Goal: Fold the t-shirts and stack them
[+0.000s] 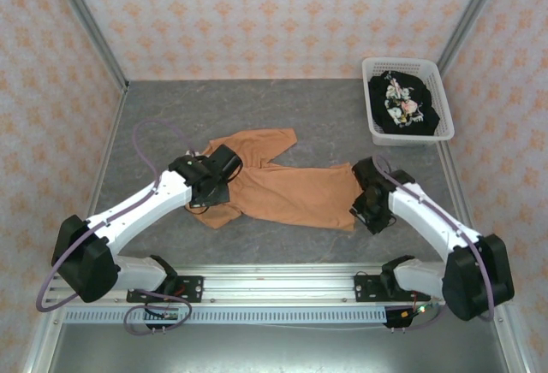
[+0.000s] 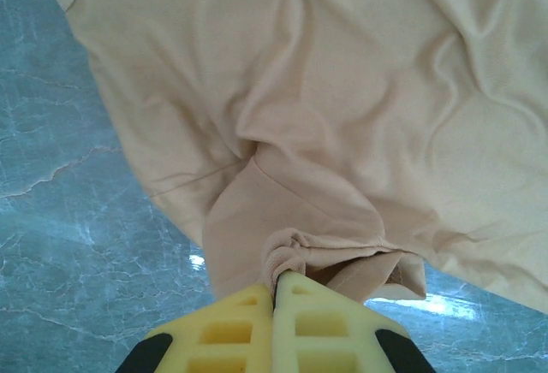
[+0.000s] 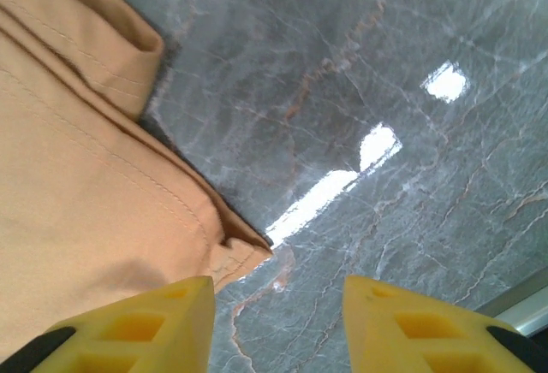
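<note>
Shut tight nearest the left wrist lens, the left claw (image 2: 276, 283) is clamped on a bunched fold of the tan shirt (image 2: 360, 91), whose body is spread ahead and to its right over the table (image 2: 68, 245); the pinch seems meant for drawing that side across. In the right wrist view the right claw (image 3: 276, 287) is seen parted and empty, the hem corner laid flat just ahead of its left finger. From above, the tan shirt is spread out between both claws, while the black shirt (image 1: 402, 99) is kept in the basket (image 1: 409, 138) well beyond the right claw, presumably awaiting its turn.
</note>
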